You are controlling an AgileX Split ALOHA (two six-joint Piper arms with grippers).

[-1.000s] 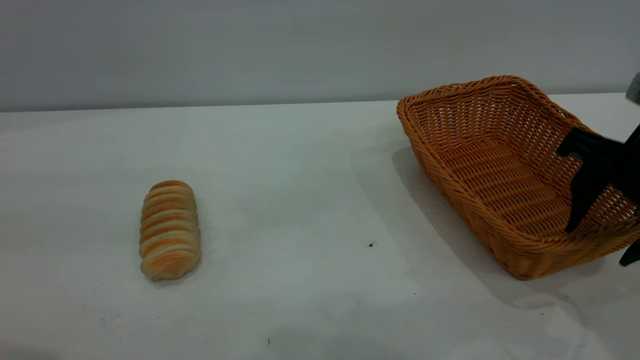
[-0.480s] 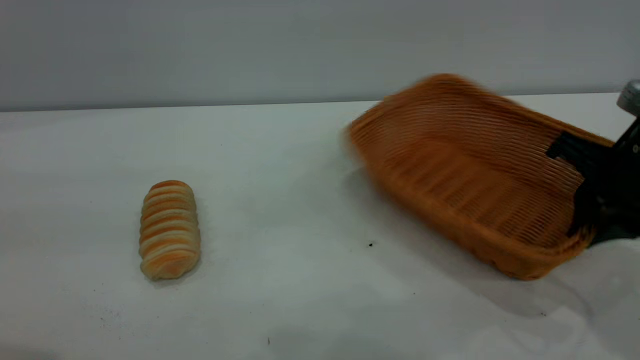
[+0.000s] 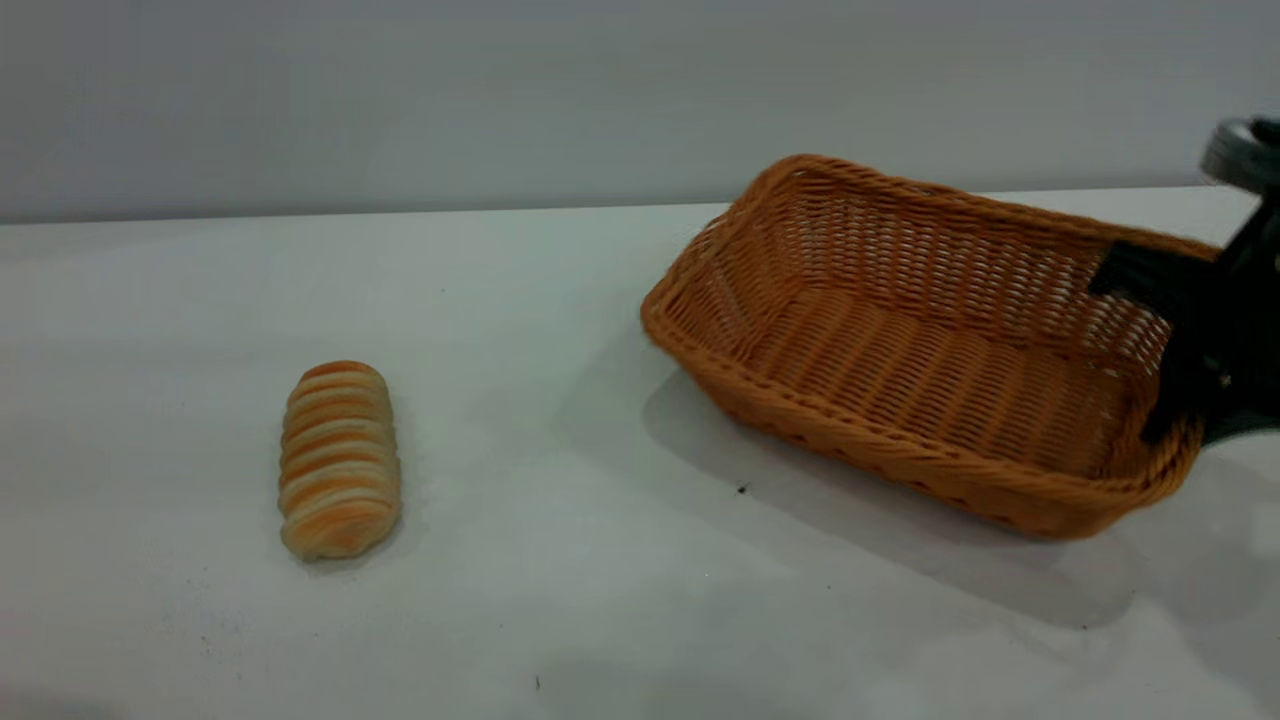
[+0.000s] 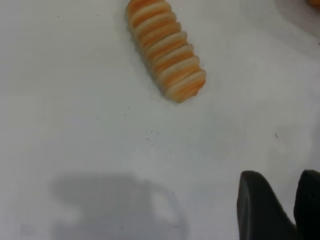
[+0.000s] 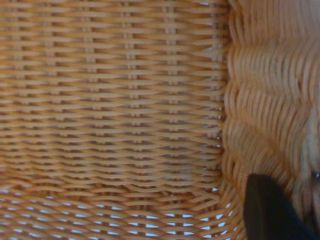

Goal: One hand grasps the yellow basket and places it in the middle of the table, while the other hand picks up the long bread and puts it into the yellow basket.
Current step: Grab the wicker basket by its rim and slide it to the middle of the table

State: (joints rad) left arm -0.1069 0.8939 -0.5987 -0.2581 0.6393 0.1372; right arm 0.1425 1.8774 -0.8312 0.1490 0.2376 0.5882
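soft, even, rather dim light falls from above. the yellow basket (image 3: pixel 920 340) casts a broad blurred shadow on the table (image 3: pixel 560 420) toward the camera; the long bread (image 3: pixel 339 459) casts only a thin one. no glare. the right gripper (image 3: pixel 1180 390) looks slightly smeared. the left wrist view shows a faint grey shadow patch.

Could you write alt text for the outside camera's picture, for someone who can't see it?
A black claw at the right grips the end wall of a wicker basket on a white table. A striped bread roll lies apart at the left.
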